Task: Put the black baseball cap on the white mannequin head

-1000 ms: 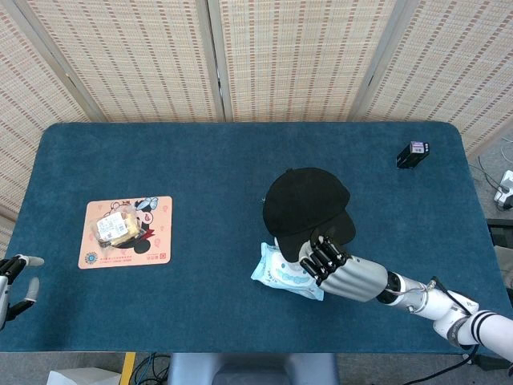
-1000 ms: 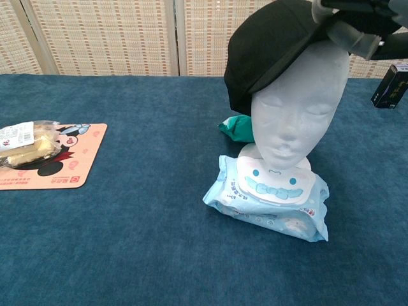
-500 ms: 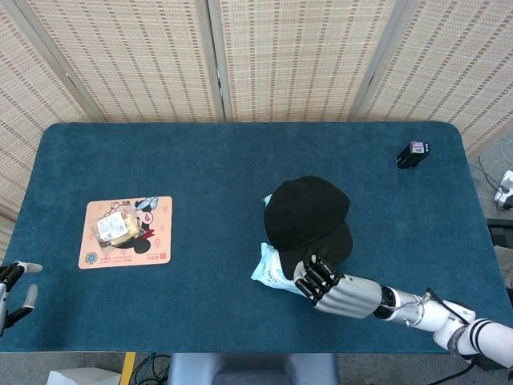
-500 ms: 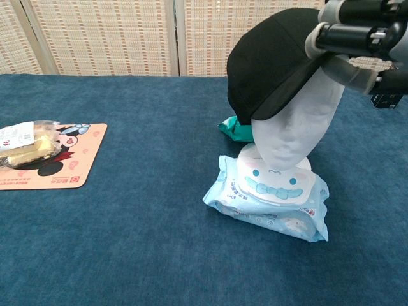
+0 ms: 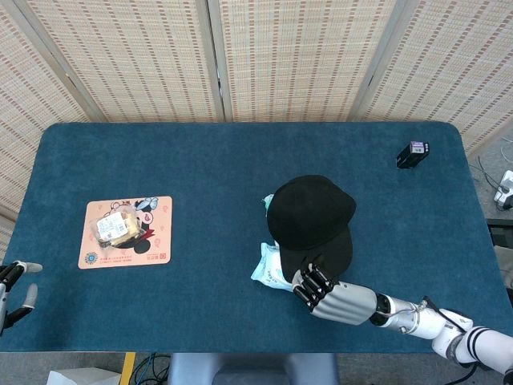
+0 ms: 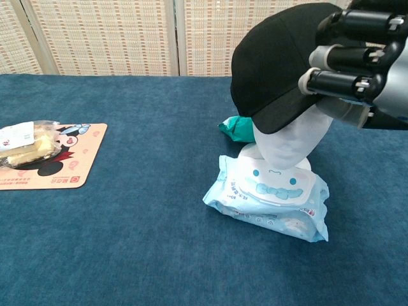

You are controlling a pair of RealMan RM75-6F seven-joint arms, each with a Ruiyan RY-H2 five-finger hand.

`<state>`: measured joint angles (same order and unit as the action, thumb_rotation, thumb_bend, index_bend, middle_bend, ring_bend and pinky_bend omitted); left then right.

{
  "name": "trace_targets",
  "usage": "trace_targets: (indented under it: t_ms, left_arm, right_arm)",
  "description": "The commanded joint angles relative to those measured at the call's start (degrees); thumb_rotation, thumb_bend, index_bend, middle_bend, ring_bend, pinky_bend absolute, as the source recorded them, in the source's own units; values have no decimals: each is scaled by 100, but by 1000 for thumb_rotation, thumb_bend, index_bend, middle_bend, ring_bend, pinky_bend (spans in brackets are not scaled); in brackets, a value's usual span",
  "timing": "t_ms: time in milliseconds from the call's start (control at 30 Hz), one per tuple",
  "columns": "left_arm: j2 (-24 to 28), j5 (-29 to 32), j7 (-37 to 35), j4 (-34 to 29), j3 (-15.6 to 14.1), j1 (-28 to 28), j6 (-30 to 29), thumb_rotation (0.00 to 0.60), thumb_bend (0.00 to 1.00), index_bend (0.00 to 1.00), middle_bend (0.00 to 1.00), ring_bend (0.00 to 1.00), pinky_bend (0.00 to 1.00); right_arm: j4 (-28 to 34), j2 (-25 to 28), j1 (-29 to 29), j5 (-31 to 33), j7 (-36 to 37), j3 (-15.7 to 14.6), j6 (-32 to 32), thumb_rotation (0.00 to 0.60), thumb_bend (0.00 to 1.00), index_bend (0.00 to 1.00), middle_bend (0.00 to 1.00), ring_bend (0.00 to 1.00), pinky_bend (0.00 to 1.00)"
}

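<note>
The black baseball cap (image 5: 311,215) (image 6: 277,60) sits on the white mannequin head (image 6: 290,141), its brim low over the face so only the nose, mouth and chin show. My right hand (image 5: 322,286) (image 6: 360,64) grips the brim at the front, fingers on top of it. The mannequin head stands behind a pale blue wipes pack (image 6: 268,194) (image 5: 268,272). In the head view the cap hides the mannequin head. My left hand (image 5: 11,282) hangs off the table's near left corner, fingers apart and holding nothing.
A pink cartoon mat (image 5: 152,241) (image 6: 70,166) with a wrapped snack (image 5: 115,228) lies at the left. A small black box (image 5: 413,152) stands at the far right. A green packet (image 6: 234,127) lies behind the mannequin head.
My right hand has drawn back toward the near edge, pulling the cap's brim forward and down. The cap now covers the forehead and eyes that showed before.
</note>
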<state>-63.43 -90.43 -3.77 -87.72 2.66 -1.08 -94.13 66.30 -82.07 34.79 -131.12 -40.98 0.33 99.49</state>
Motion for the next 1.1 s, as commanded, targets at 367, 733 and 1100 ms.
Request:
trace_targets:
  t_ms: [367,733,1100]
  left_arm:
    - [-8,6,-10,34,-11,14,1,600,435,395,419,403,655]
    - [-8,7,11,22,-8,6,17,600,435,395,419,403,655]
    - [3,6,-6,16,-4,11,7,600,435,395,419,403,655]
  right_arm:
    - [-223,-284,-167,45,124,-111,-117,600,499,821,613,421,502]
    - [-410,-551,-239,-12,259,-198,-58,600,499,821,613,421,502]
    - [-350,-614,-352,135,330,-220,-122,600,480,717,583,418,503]
